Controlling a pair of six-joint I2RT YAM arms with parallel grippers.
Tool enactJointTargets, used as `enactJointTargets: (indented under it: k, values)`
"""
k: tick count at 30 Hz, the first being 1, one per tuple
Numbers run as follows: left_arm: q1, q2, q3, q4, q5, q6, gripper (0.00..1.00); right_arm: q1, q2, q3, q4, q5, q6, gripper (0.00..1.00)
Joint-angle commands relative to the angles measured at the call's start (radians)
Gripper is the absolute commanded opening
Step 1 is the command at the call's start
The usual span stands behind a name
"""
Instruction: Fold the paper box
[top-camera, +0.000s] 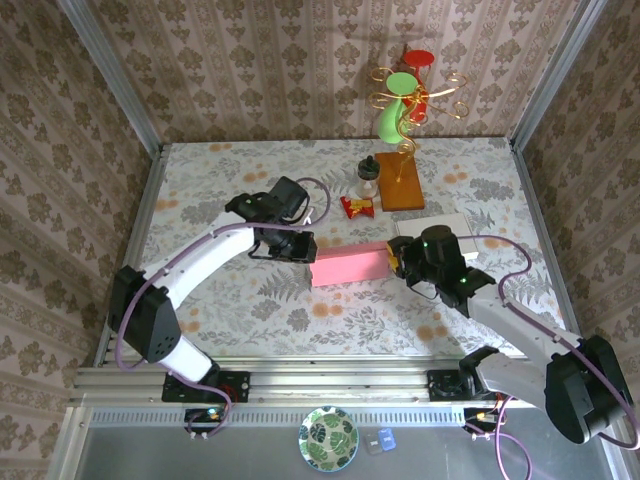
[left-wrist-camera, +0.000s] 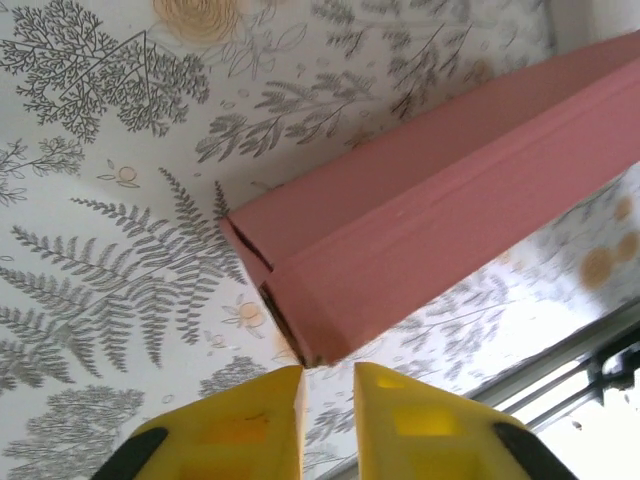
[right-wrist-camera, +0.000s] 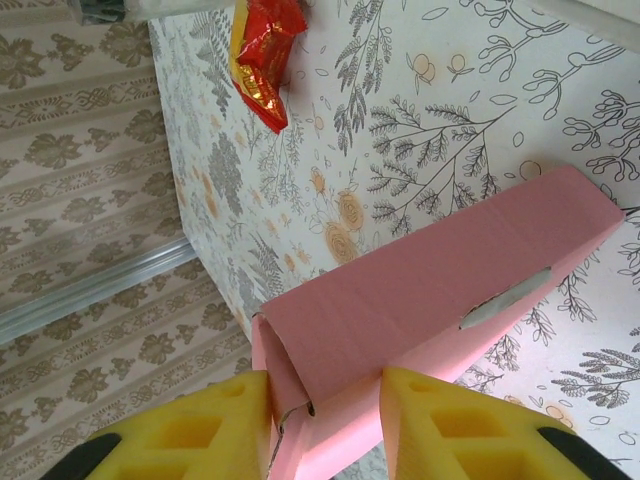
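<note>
Pink card, closed up into a long flat sleeve: the paper box (top-camera: 350, 265) lies on the middle of the floral table (top-camera: 200, 180), running left to right with an arm at each end.

At the left end is the left gripper (top-camera: 298, 245). From its wrist camera, its yellow fingers (left-wrist-camera: 240, 425) stand only a narrow gap apart with nothing between them. The box's near corner sits just past the tips, and I cannot tell whether it touches them. That end of the box shows a dark seam where the panels meet.

At the right end is the right gripper (top-camera: 400, 258). Its wrist camera shows the yellow fingers (right-wrist-camera: 440, 425) either side of the box's end, one on each face, pressed onto the card. A small grey-white slot shows in the box's upper face.

Further out, a red wrapper (top-camera: 357, 206) lies just behind the box, with a small bottle (top-camera: 369, 178) beside it. An orange wooden block (top-camera: 403, 185) carries a gold wire stand (top-camera: 410, 100). A white card (top-camera: 440, 222) lies behind the right gripper — and a patterned plate (top-camera: 328, 438) sits off the table's near edge.
</note>
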Motion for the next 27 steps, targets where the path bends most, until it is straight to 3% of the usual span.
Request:
enactJointTargets:
  k: [1, 5, 13, 27]
  values:
    - [0.018, -0.100, -0.044, 0.078, 0.039, -0.168, 0.24, -0.006, 0.023, -0.024, -0.072, 0.013, -0.018, 0.34]
    - [0.035, -0.185, -0.153, 0.222, 0.036, -0.361, 0.35, -0.007, 0.026, -0.022, -0.085, 0.013, -0.022, 0.33]
    - [0.105, -0.236, -0.366, 0.502, 0.089, -0.647, 0.35, -0.006, 0.035, -0.009, -0.097, 0.010, -0.027, 0.32]
    - [0.107, -0.203, -0.404, 0.537, 0.152, -0.675, 0.33, -0.005, 0.035, -0.007, -0.104, 0.006, -0.025, 0.32]
